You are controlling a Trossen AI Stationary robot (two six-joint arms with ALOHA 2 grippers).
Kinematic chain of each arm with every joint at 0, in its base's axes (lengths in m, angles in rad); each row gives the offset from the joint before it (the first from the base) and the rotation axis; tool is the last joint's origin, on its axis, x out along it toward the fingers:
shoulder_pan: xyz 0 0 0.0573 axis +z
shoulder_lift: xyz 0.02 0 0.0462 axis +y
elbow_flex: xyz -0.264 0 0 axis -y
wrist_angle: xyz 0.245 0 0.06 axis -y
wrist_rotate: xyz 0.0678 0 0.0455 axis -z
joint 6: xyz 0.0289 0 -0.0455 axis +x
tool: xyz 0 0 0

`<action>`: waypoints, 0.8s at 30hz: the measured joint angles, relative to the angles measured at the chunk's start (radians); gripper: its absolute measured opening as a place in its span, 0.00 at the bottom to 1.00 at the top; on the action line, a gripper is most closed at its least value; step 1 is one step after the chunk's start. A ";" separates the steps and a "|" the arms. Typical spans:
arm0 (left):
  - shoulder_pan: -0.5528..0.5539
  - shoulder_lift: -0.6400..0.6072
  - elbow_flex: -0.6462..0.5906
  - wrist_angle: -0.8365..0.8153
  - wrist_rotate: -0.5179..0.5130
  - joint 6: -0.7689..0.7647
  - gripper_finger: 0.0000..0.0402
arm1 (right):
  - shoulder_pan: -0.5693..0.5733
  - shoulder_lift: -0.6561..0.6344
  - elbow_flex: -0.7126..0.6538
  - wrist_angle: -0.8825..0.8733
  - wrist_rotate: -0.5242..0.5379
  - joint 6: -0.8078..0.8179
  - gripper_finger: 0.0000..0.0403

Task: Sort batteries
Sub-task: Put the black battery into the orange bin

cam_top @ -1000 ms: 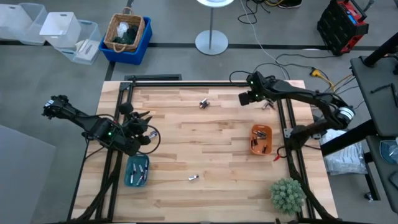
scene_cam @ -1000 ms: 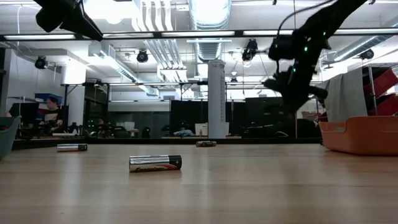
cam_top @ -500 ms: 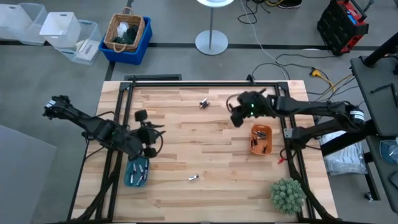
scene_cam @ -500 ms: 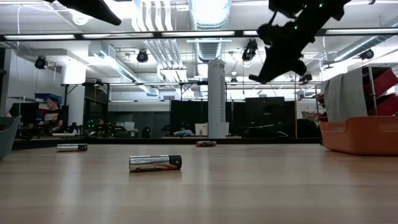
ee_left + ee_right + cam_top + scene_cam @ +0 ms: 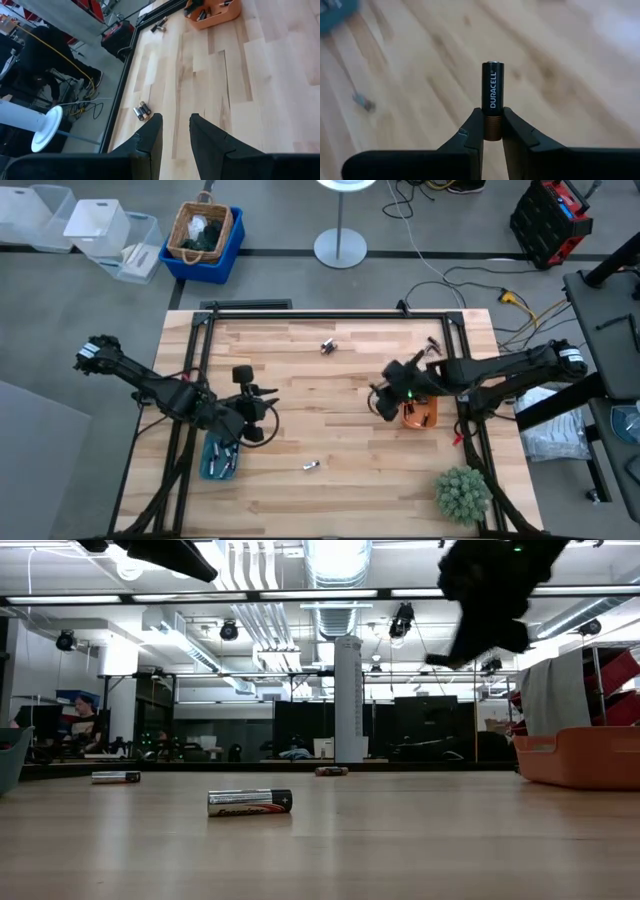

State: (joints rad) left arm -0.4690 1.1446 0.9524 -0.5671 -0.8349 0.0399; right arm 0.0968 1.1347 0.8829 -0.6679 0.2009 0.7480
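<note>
Your batteries are scattered. One black Duracell battery [image 5: 491, 100] with a copper end stands out between the right gripper's [image 5: 491, 131] fingers, clamped at the copper end. A pair of batteries [image 5: 327, 347] lies side by side near the far edge of the table. A single battery [image 5: 311, 466] lies on its side toward the near edge; low view shows it silver and black [image 5: 249, 802]. More lie piled in the orange tray [image 5: 427, 420] and the teal tray [image 5: 208, 465]. Two more [image 5: 433, 344] rest by the far right rail.
</note>
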 joint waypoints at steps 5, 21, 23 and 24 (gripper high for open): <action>0.000 -0.003 0.000 -0.002 0.000 0.005 0.19 | 0.068 -0.001 0.013 -0.260 -0.025 0.219 0.09; 0.000 -0.005 0.000 -0.002 0.000 0.036 0.19 | 0.093 -0.002 0.011 -0.631 0.012 0.534 0.10; 0.000 -0.005 0.000 -0.002 0.000 0.036 0.19 | 0.093 -0.002 0.011 -0.632 0.013 0.527 0.12; 0.000 -0.005 0.000 -0.002 -0.001 0.036 0.19 | 0.093 -0.002 0.011 -0.632 0.013 0.525 0.14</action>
State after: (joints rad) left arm -0.4694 1.1393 0.9527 -0.5686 -0.8356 0.0761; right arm 0.1898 1.1332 0.8944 -1.2999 0.2138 1.2735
